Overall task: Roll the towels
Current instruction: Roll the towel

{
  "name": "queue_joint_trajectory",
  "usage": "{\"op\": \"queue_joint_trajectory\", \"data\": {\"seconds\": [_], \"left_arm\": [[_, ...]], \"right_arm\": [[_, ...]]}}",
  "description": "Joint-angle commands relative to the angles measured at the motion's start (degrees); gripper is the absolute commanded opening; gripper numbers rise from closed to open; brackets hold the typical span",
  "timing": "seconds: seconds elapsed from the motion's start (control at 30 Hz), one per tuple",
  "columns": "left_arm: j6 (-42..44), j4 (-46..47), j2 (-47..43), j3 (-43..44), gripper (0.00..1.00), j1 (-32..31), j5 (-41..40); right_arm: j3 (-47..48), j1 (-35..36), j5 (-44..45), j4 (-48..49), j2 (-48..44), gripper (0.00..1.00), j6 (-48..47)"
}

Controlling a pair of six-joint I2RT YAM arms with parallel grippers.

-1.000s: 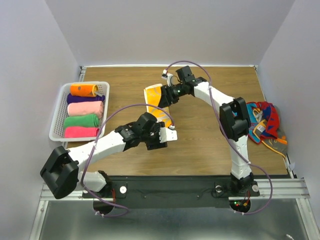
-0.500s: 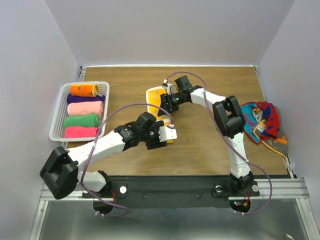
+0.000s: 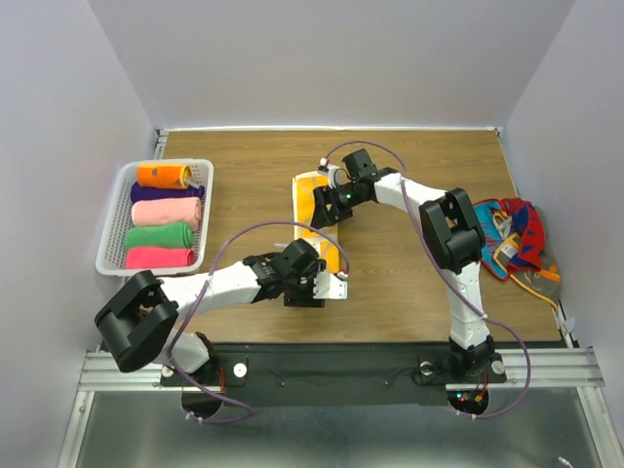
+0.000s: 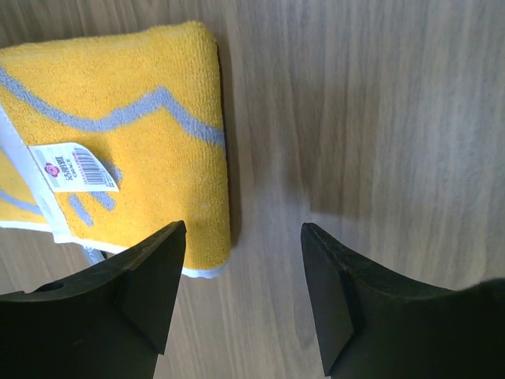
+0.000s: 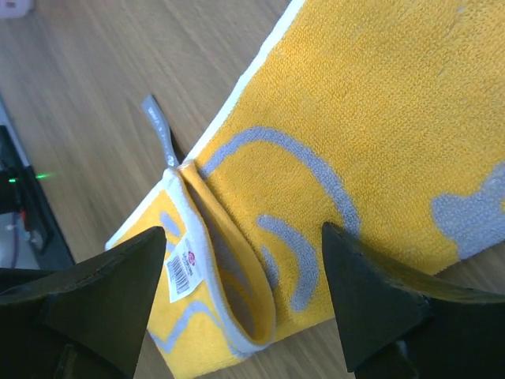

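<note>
Looking from the top camera, the yellow towel (image 3: 308, 187) lies as a folded strip in the middle of the tabletop (image 3: 234, 166). The left tool (image 3: 330, 283) is at its near end and the right tool (image 3: 327, 207) is over its far part. Both stand wide, holding nothing. A roll started from here could run crooked, I judge, since neither tool sits square across the strip. The white basket (image 3: 112, 229) at the left holds finished rolls (image 3: 161, 210); a red-and-blue heap (image 3: 512, 239) lies at the right edge.

From the left wrist, the left tool (image 4: 242, 237) straddles the near edge of the yellow towel (image 4: 134, 142), one finger over cloth and the other over bare wood. Closing there would likely pinch only a corner.

From the right wrist, the right tool (image 5: 243, 233) hovers above the yellow towel (image 5: 379, 118) where its folded layers gape beside the label (image 5: 188, 272). A nudge might spring that fold open.
</note>
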Motion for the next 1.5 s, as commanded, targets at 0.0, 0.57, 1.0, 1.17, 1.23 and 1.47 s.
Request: {"op": "queue_joint_trajectory", "data": {"seconds": [0.0, 0.57, 1.0, 1.17, 1.23, 1.47], "left_arm": [[3.59, 3.66, 0.88, -0.56, 0.70, -0.25, -3.39], [6.68, 7.71, 2.55, 1.45, 0.68, -0.25, -3.93], [5.89, 13.25, 10.81, 2.59, 0.63, 1.68, -3.66], [6.41, 11.32, 12.84, 4.09, 0.46, 3.00, -2.70], [6.15, 8.35, 13.02, 5.49, 0.34, 3.44, -1.65], [2.29, -7.30, 12.49, 13.75, 0.14, 4.23, 14.40]], "right_arm": [[2.82, -0.11, 1.96, -2.23, -4.71, 0.87, -1.27], [5.37, -3.36, -1.28, -3.64, -12.71, 1.00, 1.44], [5.46, -12.15, -3.31, -6.45, -23.87, 1.00, -1.27], [2.57, -12.94, -0.51, -8.47, -27.57, 1.00, -5.31], [1.07, -13.38, 0.29, -9.88, -29.41, 1.00, -7.50], [-0.44, -16.53, 0.33, -17.60, -36.45, 1.00, -11.64]]}}
